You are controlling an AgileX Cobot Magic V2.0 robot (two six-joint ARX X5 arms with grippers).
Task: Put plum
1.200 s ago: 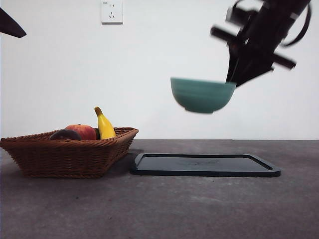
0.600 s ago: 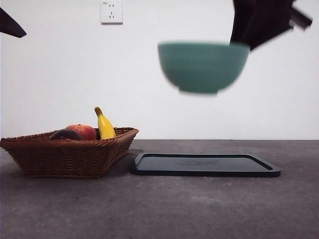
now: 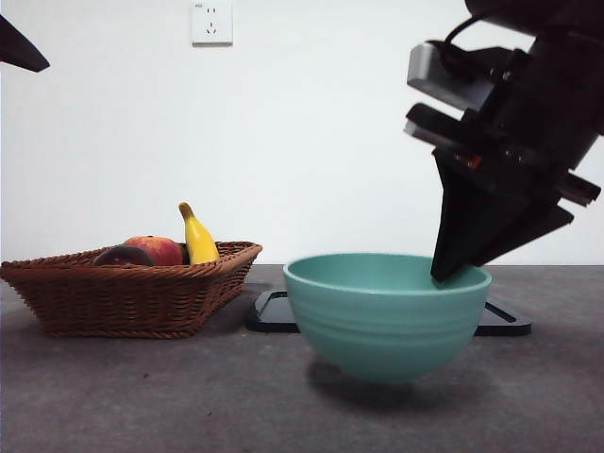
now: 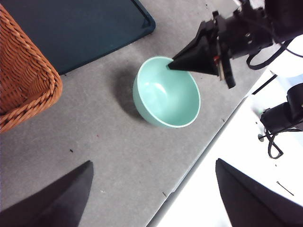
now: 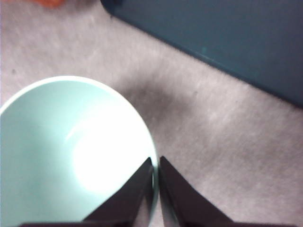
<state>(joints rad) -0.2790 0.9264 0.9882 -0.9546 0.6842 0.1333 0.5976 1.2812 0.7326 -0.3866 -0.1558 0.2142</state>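
Note:
The plum is a dark maroon fruit lying in the wicker basket, mostly hidden behind its rim. My right gripper is shut on the rim of an empty teal bowl, which hangs low over the table in front of the black tray. In the right wrist view the jaws of this gripper pinch the bowl at its edge. The left gripper stands open and empty, high above the bowl and apart from the right gripper.
A red-orange fruit and a yellow banana share the basket at the left. The tray lies flat behind the bowl. The table's edge runs close by the bowl in the left wrist view. A black arm tip shows top left.
The right gripper has carried the bowl from high above the tray down and toward the camera, to just over the table in front of the tray. The basket and its fruit have not moved.

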